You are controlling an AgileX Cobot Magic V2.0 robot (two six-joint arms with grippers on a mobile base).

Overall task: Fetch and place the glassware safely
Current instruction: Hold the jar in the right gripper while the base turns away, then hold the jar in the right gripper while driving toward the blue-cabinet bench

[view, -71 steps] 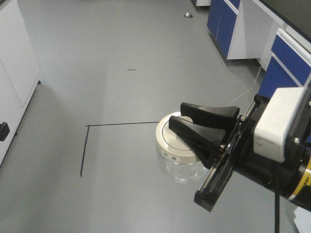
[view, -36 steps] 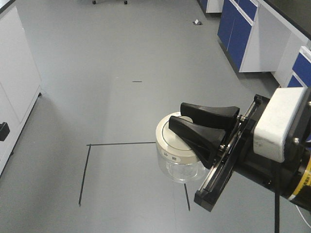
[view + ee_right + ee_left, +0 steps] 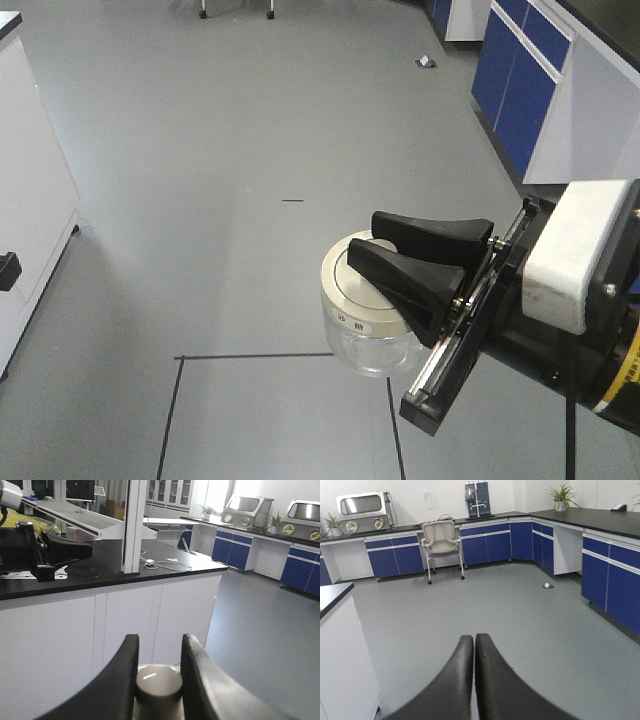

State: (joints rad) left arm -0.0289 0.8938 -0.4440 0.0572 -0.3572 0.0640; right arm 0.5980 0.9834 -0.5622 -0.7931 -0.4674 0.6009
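Two illegible marks (image 3: 349, 322), jar lid (image 3: 338, 284)

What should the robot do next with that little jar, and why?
Probably carry it level toward a counter before letting go: the right claw pinches only the lid knob, and the glass jar hangs over bare floor.
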